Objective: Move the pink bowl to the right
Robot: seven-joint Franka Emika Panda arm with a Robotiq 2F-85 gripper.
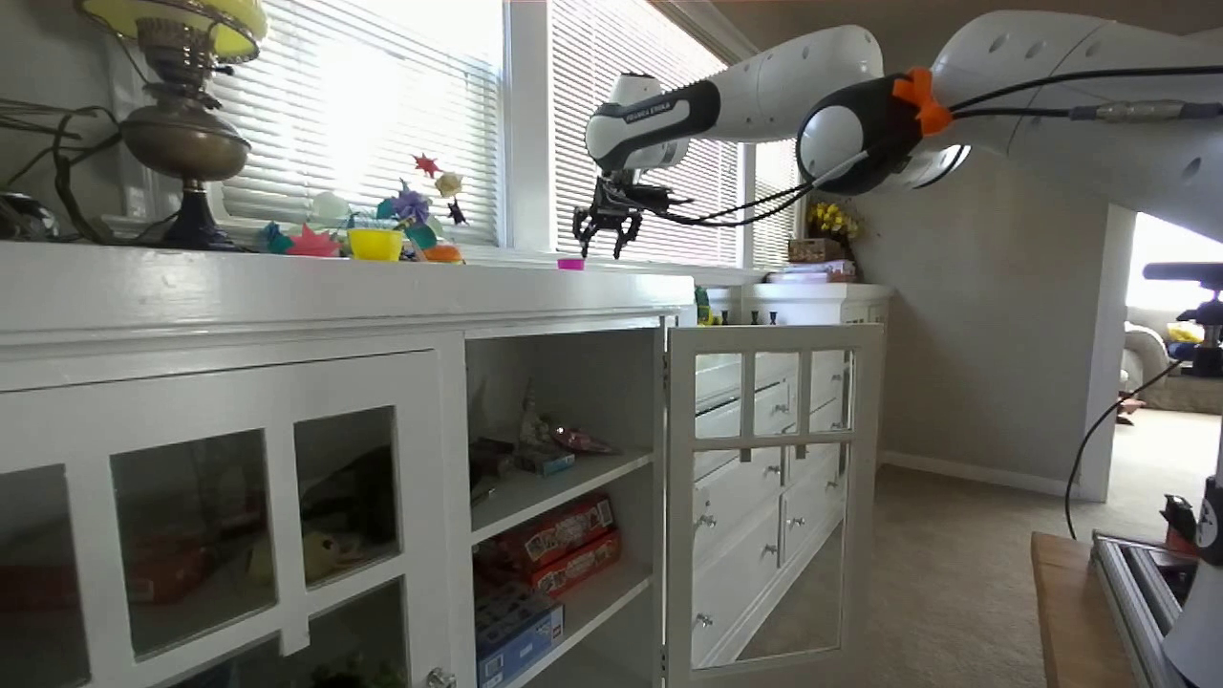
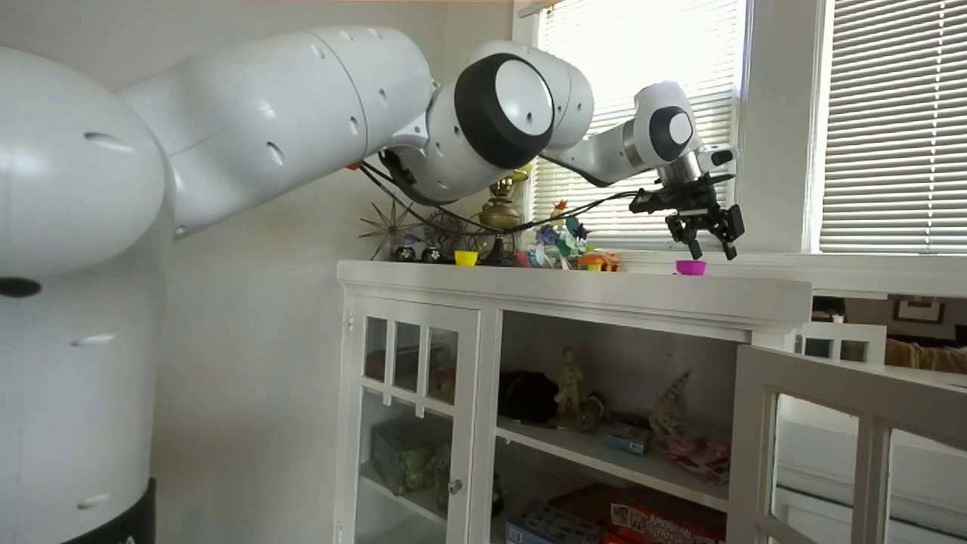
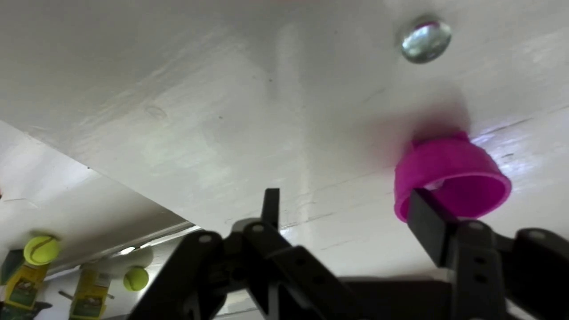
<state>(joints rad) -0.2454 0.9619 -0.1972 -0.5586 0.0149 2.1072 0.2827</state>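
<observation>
Wrist view: claw spread wide, gripping nothing; pink bowl on worktop below it, overlapped by one finger rather than centred between both, so straight descent might strike and tip it.

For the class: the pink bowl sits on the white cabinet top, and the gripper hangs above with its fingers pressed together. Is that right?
Not quite: the gripper has its fingers spread apart, as the wrist view shows. The pink bowl does sit on the white cabinet top, and the gripper hangs above.
</observation>
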